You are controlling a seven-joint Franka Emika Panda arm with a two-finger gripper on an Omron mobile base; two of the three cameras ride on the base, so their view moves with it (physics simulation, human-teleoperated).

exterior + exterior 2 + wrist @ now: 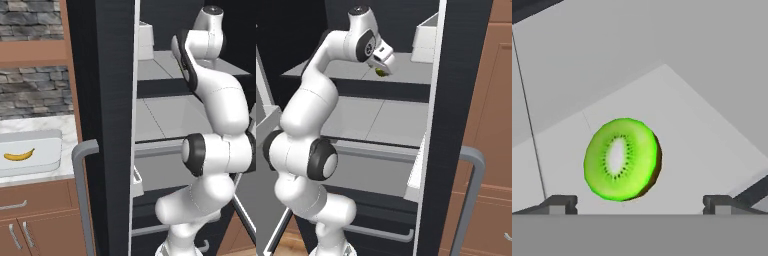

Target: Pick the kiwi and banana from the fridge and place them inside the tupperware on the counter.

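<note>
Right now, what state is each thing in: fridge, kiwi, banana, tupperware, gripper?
fridge: door open, shelves exposed.
kiwi: on a fridge shelf, cut face toward the hand camera, not gripped.
banana: lying inside the tupperware.
tupperware: on the counter, no lid, holding the banana alone.
gripper: open, poised over the kiwi, fingertips apart on either side, holding nothing.

The kiwi (622, 159) shows a bright green cut face, pale whitish core ringed by tiny black seeds, brown skin at its edge; the banana (19, 155) is yellow with dark tips; the tupperware (47, 136) pale grey-white; the counter (45, 121) white marble, grey-veined; the fridge (107, 100) black, its shelves pale grey.
</note>
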